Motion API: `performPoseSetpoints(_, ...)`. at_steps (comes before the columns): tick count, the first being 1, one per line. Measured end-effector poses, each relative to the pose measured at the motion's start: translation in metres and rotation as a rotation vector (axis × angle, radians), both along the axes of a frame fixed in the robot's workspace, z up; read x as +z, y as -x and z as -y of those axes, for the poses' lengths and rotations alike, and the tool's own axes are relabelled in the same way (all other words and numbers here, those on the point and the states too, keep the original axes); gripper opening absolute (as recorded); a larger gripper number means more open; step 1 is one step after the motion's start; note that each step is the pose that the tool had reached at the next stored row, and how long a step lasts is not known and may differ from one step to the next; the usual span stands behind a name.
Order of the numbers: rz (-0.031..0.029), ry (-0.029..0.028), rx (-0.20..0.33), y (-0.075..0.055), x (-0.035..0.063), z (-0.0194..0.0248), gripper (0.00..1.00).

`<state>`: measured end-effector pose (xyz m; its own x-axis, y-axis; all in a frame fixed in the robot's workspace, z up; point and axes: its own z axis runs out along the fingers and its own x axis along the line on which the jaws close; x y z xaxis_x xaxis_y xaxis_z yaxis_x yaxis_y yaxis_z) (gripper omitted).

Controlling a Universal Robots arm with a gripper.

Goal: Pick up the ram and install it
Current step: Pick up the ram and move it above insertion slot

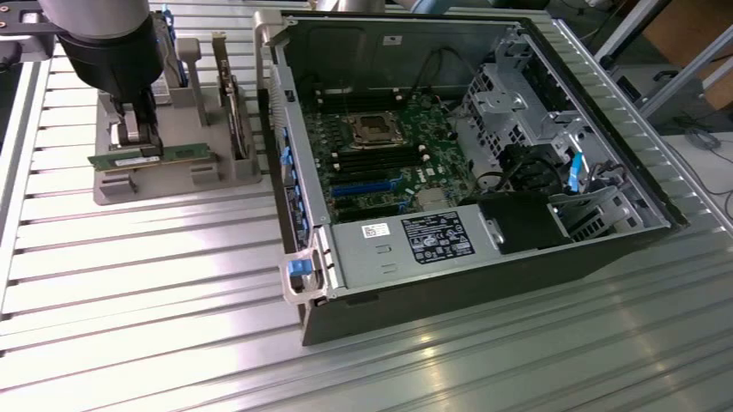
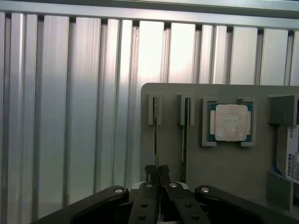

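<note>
Jaws closed, pinching the top edge of the ram point(image 2: 155, 135). In the wrist view the gripper point(image 2: 156, 169) has both fingertips pressed together over the stick, which is seen edge-on. The stick is held just above the slotted posts of the grey holder tray point(image 2: 233, 182), so it's lifted out of its slot. A second thin board point(image 2: 186, 140) stands in the next slot, just beside and parallel. Further along the tray, a square silver processor point(image 2: 230, 122) lies flat in its corner brackets, and a hard drive point(image 2: 290, 161) with a white label is at the tray edge. In the exterior view the gripper point(image 1: 140, 129) is straight down over the tray point(image 1: 149, 187) at the exterior view's left, with the green ram point(image 1: 184, 153) sticking out on both sides of the fingers. The tray sits on the ribbed aluminium table point(image 1: 149, 283). The open PC case point(image 1: 458, 287) is well apart at the exterior view's right, showing the motherboard point(image 1: 378, 167), the CPU socket point(image 1: 372, 129) and the power supply point(image 1: 401, 245) along the near wall.
</note>
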<state>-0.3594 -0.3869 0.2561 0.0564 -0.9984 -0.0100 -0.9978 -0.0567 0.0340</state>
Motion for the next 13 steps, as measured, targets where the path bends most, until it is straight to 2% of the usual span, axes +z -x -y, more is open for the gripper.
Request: performPoseSetpoints(13,-0.0001,0.0000,0.000,0.0000,0.0079,0.0000,0.12)
